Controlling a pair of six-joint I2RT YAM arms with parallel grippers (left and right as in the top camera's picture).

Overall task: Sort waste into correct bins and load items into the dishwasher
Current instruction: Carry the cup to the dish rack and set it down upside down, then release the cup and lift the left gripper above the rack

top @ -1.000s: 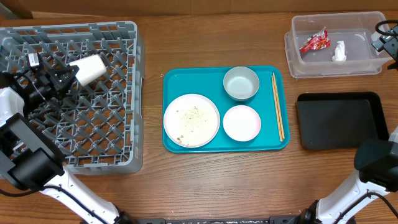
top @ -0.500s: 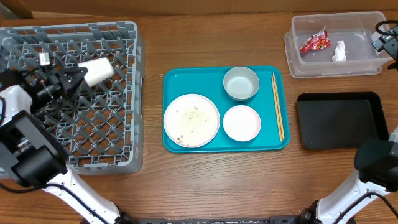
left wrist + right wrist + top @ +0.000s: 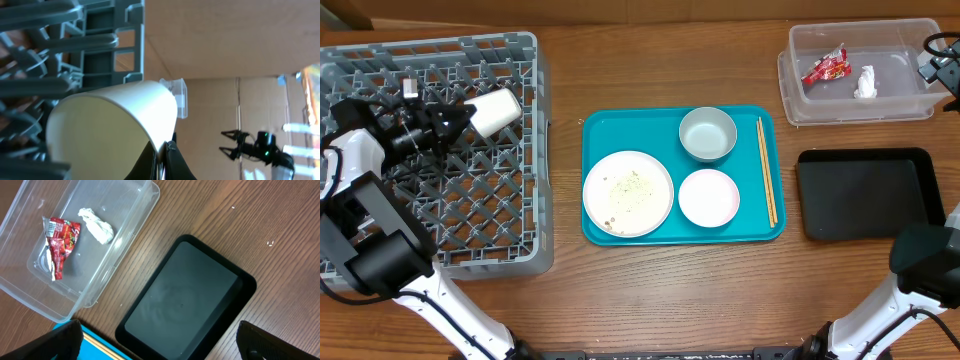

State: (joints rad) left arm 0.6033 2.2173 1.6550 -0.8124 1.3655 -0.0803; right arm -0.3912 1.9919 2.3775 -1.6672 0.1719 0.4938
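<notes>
My left gripper [image 3: 448,118] is shut on the rim of the small white cup [image 3: 494,109], holding it on its side over the grey dish rack [image 3: 470,200]; the left wrist view shows the cup [image 3: 110,125] pinched between my fingers [image 3: 167,155]. The red wrapper [image 3: 825,67] and the white tissue [image 3: 865,82] lie in the clear tub [image 3: 800,100]; both show in the right wrist view [image 3: 60,242], [image 3: 97,226]. The black tray [image 3: 870,192] is empty. My right gripper [image 3: 160,345] is open, high above the black tray [image 3: 185,300]. The large plate [image 3: 628,193] carries food scraps.
The teal tray [image 3: 660,235] holds the large plate, the grey bowl [image 3: 707,134], the small white dish [image 3: 709,197] and the chopsticks [image 3: 766,170]. The right arm's wrist [image 3: 940,60] hangs at the table's far right edge, by the tub.
My left gripper has carried the cup to the right across the rack, towards its right wall. The right arm has not moved.
</notes>
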